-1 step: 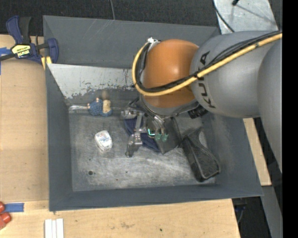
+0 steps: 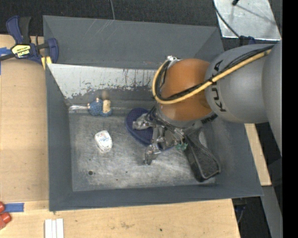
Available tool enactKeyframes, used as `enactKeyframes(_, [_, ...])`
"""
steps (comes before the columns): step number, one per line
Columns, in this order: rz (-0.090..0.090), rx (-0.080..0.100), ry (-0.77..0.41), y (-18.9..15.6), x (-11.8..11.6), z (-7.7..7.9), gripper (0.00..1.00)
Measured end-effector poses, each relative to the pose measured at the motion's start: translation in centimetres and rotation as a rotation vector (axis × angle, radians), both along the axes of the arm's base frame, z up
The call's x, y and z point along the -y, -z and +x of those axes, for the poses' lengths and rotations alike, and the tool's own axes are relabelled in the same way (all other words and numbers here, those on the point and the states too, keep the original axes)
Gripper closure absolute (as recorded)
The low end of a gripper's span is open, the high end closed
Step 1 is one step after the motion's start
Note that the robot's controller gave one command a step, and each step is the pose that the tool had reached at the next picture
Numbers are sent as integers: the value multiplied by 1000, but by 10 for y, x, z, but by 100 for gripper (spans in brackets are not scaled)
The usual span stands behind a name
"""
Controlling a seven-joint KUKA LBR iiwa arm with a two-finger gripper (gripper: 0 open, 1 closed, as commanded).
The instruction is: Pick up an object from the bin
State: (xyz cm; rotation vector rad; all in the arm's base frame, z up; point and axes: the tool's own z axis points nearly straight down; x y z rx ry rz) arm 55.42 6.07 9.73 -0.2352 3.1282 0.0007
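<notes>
Orange-covered wrist (image 2: 184, 90) and gripper (image 2: 150, 155) are lowered to the floor at the centre of the bin (image 2: 59, 148). Whether the jaws are open cannot be told. A dark blue dish (image 2: 135, 125) lies just behind, partly hidden. A black pad (image 2: 204, 163) is seen right, a white block (image 2: 103, 141) left, and a blue-and-tan piece (image 2: 99, 107) far left.

Grey bin (image 2: 59, 157) holds a white block (image 2: 103, 141), blue toy (image 2: 99, 107), blue dish (image 2: 135, 128), black pouch (image 2: 204, 162).

"KUKA" stands in black letters on the grey arm (image 2: 243, 95), partly crossed by a yellow cable (image 2: 233, 68).
</notes>
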Motion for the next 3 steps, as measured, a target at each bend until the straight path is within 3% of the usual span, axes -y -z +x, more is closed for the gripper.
enactKeyframes(1, [5, 14, -8, 10, 53, 4, 0])
enactKeyframes(2, [16, -9, 87, 11, 79, 38, 0])
enactKeyframes(3, [14, -5, 279, 14, 92, 45, 0])
